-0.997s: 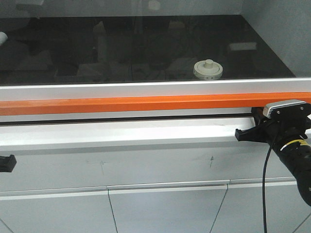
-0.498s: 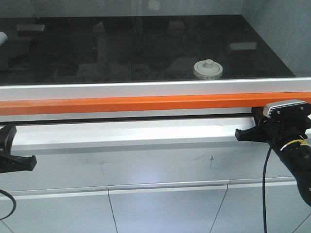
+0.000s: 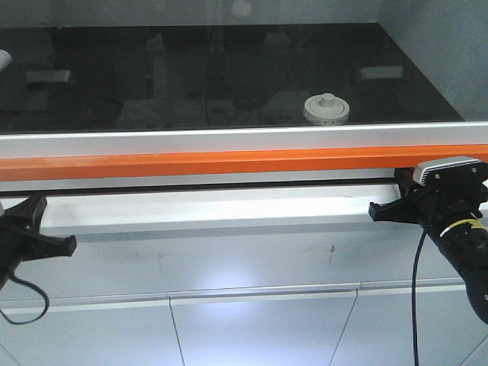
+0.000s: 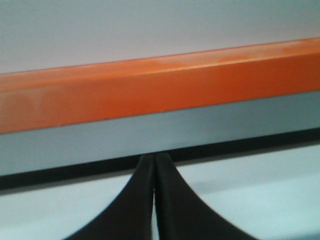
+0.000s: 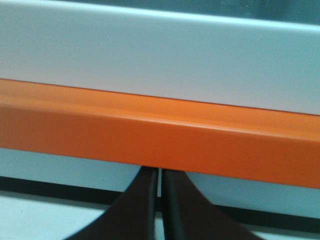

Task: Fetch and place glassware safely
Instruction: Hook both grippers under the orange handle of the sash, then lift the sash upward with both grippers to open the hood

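Observation:
The glassware [image 3: 326,107], a squat jar with a cream-white knobbed lid, stands on the dark floor inside the cabinet, behind the glass pane, right of centre. My left gripper [image 3: 71,244] is low at the left edge, in front of the white ledge [image 3: 213,210] and far from the jar. In the left wrist view the left gripper [image 4: 154,159] is shut and empty, pointing at the ledge. My right gripper [image 3: 372,211] rests at the ledge on the right, below the jar. Seen from the right wrist, this right gripper [image 5: 160,172] is shut with only a slit, just under the orange bar.
An orange bar [image 3: 229,162] and a white frame rail [image 3: 229,139] run across the front of the glass pane between the grippers and the jar. White cabinet doors [image 3: 259,328] lie below the ledge. A cable [image 3: 416,290] hangs from the right arm.
My left gripper has come in from the left edge and moved right and downward toward the ledge. The right gripper and the jar have not moved.

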